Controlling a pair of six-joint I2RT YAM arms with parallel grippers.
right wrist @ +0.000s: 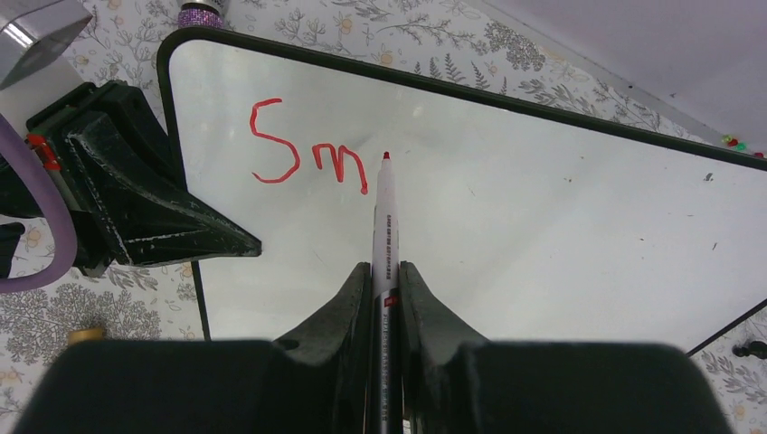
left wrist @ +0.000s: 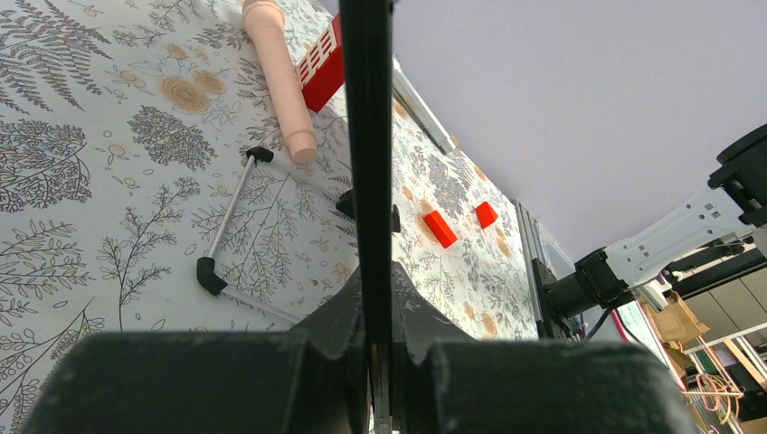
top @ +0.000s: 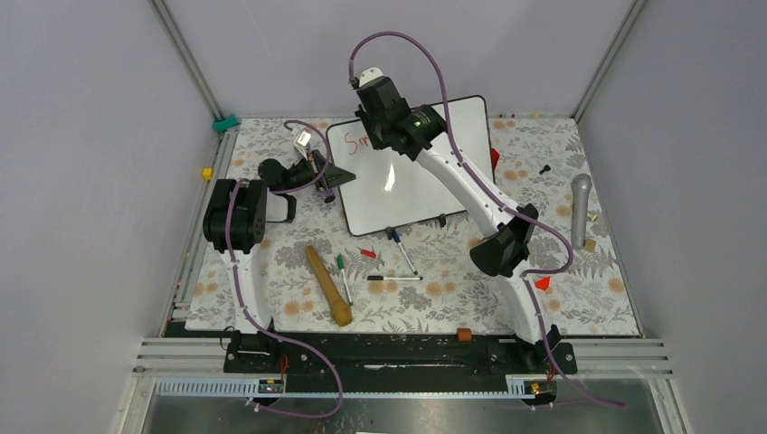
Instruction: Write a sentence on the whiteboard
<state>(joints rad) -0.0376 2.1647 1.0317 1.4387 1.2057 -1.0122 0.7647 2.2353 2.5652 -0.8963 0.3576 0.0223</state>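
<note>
grey walls close in a table under a fern-and-flower tablecloth (top: 271, 271). at the left, the left gripper (left wrist: 371, 362) is clenched on the thin black frame of the whiteboard (top: 398, 190), pinning its left edge. the board is held tilted above the middle of the far half of the table, turned a little askew. near its top left corner the sentence (right wrist: 307, 154) so far reads only "sm" in red. just right of the "m", the right gripper (right wrist: 384, 271) grasps a red marker (right wrist: 384, 217) tight, with the tip pointing away from the fingers. whether the tip touches the glossy surface i cannot tell.

below the board lie a wooden handle (top: 327, 285) and some loose pens (top: 398, 249). a microphone (top: 580, 210) sits far right.

the word in hand looks like "smile", barely begun. to do it well, i'd start the "i" close beside the "m" on the same baseline and press lightly. letters should stay compact to leave room for a second line. the left clamp should hold firm so the board does not slide under the strokes.
</note>
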